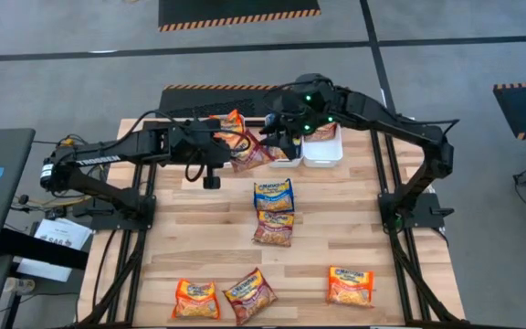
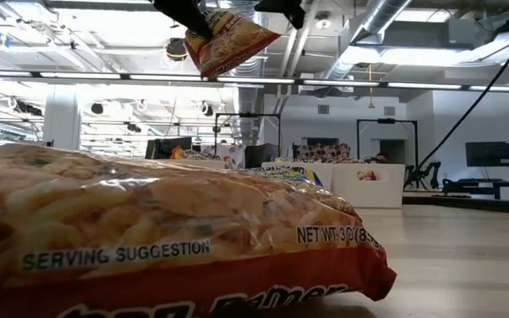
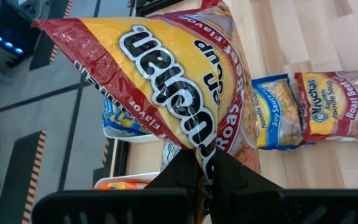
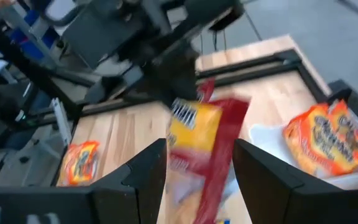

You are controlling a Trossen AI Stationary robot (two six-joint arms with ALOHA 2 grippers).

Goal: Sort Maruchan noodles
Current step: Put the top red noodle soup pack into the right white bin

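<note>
Left tool pinching dark red flat plastic ramen packet aloft near white rectangular plastic bins; right tool spread just beside it. Five packets left on wooden tabletop; sorting seemingly barely begun.

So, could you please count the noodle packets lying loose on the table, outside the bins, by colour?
Orange packets: 2
Dark red packets: 2
Blue packet: 1
Total: 5
Not counted: the lifted red packet, held in the air by the left gripper.
</note>
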